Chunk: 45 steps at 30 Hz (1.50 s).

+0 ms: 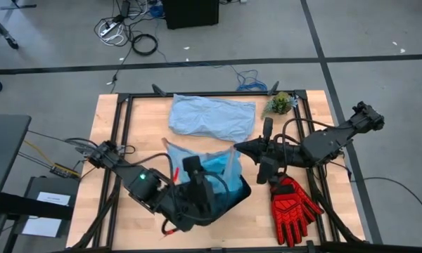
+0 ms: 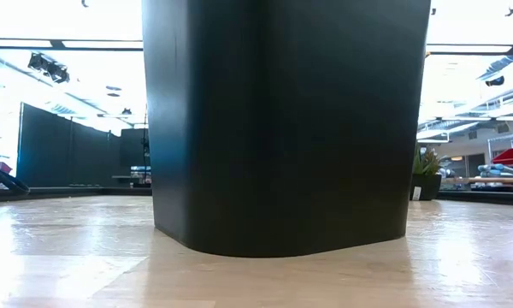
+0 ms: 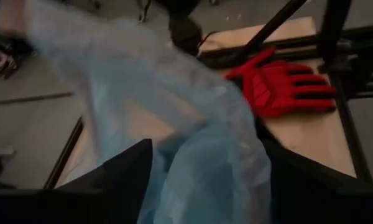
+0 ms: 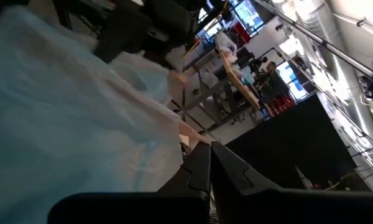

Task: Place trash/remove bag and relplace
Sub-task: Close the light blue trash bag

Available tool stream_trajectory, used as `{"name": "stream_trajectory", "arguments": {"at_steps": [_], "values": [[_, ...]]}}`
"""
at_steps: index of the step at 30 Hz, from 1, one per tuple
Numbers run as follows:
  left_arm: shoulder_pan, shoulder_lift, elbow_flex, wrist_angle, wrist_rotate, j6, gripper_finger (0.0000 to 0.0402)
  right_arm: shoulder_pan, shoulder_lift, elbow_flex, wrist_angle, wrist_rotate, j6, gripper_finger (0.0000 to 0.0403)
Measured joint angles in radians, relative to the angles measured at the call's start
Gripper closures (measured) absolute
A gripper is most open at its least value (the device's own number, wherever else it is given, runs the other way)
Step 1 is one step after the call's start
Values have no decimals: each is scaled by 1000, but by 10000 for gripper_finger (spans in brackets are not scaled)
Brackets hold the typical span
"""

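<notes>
Left gripper over black plastic bin, fingers spread; right gripper pinched on thin translucent cyan liner bag edge. Advice: stretch rim evenly, avoid tearing.

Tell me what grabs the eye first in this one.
The bright blue bag stretched over the black bin at the table's front middle stands out first, with the left gripper over its mouth and the right gripper at its back corner. Next comes the red glove lying flat at the front right. A paler grey-blue bag lies spread near the back edge, beside a small green plant.
</notes>
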Motion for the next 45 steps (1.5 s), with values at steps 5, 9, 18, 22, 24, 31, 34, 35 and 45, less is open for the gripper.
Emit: {"name": "stream_trajectory", "arguments": {"at_steps": [5, 9, 18, 22, 24, 31, 34, 35, 45], "values": [[8, -70, 1, -46, -6, -46, 105, 0, 0, 0, 2, 33, 24, 403], [9, -111, 0, -69, 10, -57, 105, 0, 0, 0, 20, 92, 24, 403], [9, -101, 0, -230, 187, -240, 106, 0, 0, 0, 272, 204, -185, 403], [8, -101, 0, -256, 192, -318, 114, 0, 0, 0, 294, 184, -230, 403], [7, -102, 0, -244, 190, -315, 121, -2, -1, 0, 285, 168, -223, 403], [6, -137, 0, -245, 140, -314, 158, -5, 0, 0, 279, 124, -193, 403], [6, -171, 0, -246, 107, -336, 173, -2, 0, 0, 276, 113, -186, 403], [6, -186, 0, -253, 76, -356, 177, -2, -1, 0, 270, 105, -174, 403], [5, -354, -26, -377, -125, -752, 183, -1, 0, 0, 255, 65, -109, 403]]}}
